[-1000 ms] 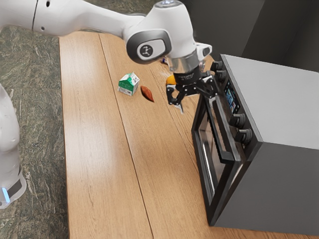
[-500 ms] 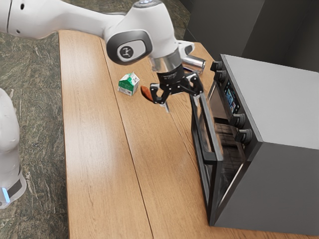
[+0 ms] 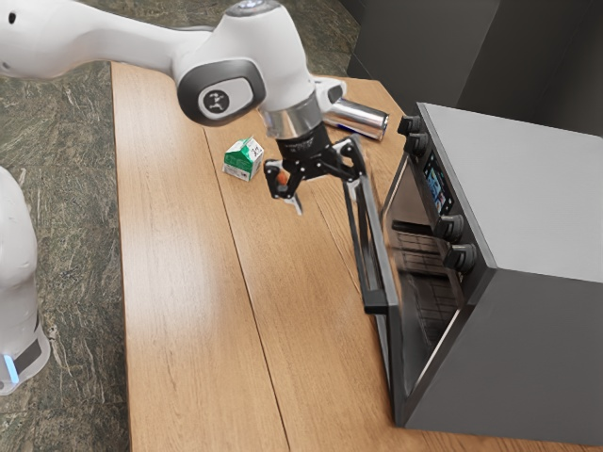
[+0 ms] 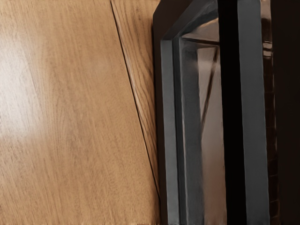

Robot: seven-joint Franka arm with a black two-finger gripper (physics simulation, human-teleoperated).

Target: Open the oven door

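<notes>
The gripper (image 3: 316, 184) is above the table at the far end of the oven door (image 3: 388, 250), its fingers spread wide. One finger is beside the upper end of the dark door handle (image 3: 375, 301); the other hangs free on the exterior view's left. Partly open, the door leans outward from the oven (image 3: 537, 202), and the dark interior with its rack is visible. In the wrist view, the black handle bar (image 4: 232, 112) runs along the door frame (image 4: 170, 131). Whether the finger touches the handle cannot be told.
A green-and-white carton (image 3: 242, 160) stands on the wooden table (image 3: 198, 292). A reddish item (image 3: 282, 176) is partly hidden behind the gripper. Behind the hand lies a silver can (image 3: 360, 120). Knobs (image 3: 461, 257) stick out from the oven front.
The oven door has swung farther outward and down, exposing more of the interior. My hand has moved toward the exterior view's left with its fingers still apart, uncovering the silver can.
</notes>
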